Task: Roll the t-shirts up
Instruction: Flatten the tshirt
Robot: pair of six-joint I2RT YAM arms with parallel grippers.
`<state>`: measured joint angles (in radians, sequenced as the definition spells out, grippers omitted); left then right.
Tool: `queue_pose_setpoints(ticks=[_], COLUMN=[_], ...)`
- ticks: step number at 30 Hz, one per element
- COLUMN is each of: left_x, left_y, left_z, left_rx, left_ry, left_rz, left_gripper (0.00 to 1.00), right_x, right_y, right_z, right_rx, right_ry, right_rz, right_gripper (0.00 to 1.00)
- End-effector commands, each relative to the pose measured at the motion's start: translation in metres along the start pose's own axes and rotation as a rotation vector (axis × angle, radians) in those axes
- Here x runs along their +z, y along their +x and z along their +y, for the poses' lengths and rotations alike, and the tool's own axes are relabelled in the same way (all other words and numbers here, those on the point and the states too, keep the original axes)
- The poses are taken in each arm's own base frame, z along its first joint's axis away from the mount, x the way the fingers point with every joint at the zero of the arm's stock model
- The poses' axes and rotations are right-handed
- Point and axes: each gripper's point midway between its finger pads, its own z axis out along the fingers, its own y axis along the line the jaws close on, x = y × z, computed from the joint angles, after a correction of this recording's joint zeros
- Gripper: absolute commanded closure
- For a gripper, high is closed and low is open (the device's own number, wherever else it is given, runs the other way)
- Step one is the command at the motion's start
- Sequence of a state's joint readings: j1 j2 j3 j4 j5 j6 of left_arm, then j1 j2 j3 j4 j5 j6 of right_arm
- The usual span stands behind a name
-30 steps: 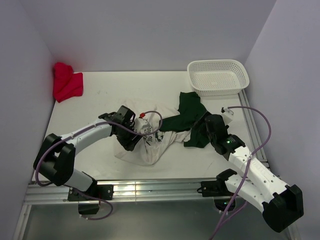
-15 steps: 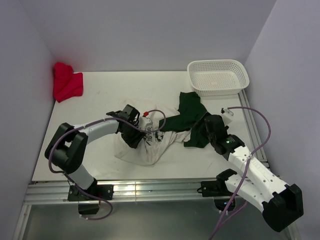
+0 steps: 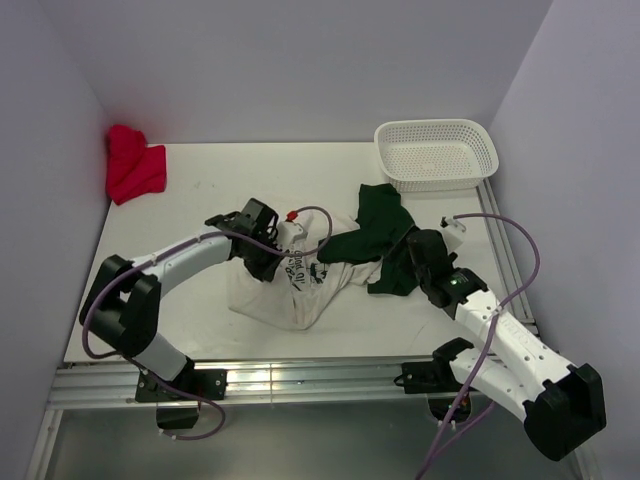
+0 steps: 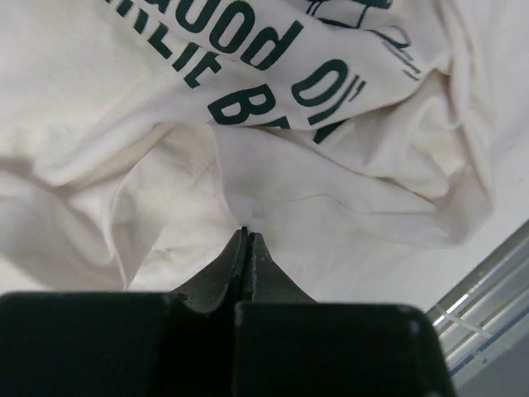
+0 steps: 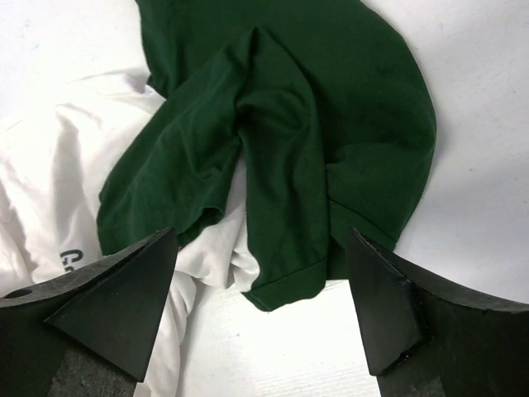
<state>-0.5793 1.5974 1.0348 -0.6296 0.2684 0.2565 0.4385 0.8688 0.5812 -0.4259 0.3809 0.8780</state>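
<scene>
Left gripper (image 4: 245, 237) — tips together — pinches a fold of off-white t-shirt (image 4: 347, 178).

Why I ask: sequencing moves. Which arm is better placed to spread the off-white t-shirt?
Left. The left tool is shut, apparently pinching a fold of the off-white t-shirt; the right tool hangs open over the green t-shirt.

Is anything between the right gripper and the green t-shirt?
Nothing visible. The right gripper holds its jaws open directly over the edge of the green t-shirt, with no object in between. The green t-shirt itself lies partly across the off-white t-shirt.
</scene>
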Motion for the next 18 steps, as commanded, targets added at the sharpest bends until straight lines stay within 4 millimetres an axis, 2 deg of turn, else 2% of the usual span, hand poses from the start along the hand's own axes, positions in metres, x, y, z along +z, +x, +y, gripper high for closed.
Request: queue_pose_setpoints(ticks=[1,7,12,15,18], left_x=[-0.036,-0.073,-0.093,-0.100,-0.107], left_y=[-0.027,-0.037,-0.038,-0.037,-0.036], left_z=[-0.008,0.006,0.034,0.047,0.056], left_rx=[0.026,0.018,-0.039,-0.071,-0.094], left_ry=[-0.008,-0.132,-0.228,-0.239,-0.246], left_rz=[-0.098,-0.160,-0.186,-0.191,-0.203], left_gripper=[1.00,1.00,1.00,1.00,1.00], right_x=[0.002,0.006,0.011,0.019,0.026], right_y=[-0.004,0.006,0.018,0.026,0.025], right_z=[-0.007,-0.022,-0.040,-0.050,-0.056], right_rx=[-0.003,-0.032,-0.023,0.003,0.053], right_ry=[0.048,0.140,0.232,0.244,0.239], right_rz=[-0.015,0.033,0.070,0.102,0.106], right_gripper=[0.11,0.11,0.13,0.21,0.40])
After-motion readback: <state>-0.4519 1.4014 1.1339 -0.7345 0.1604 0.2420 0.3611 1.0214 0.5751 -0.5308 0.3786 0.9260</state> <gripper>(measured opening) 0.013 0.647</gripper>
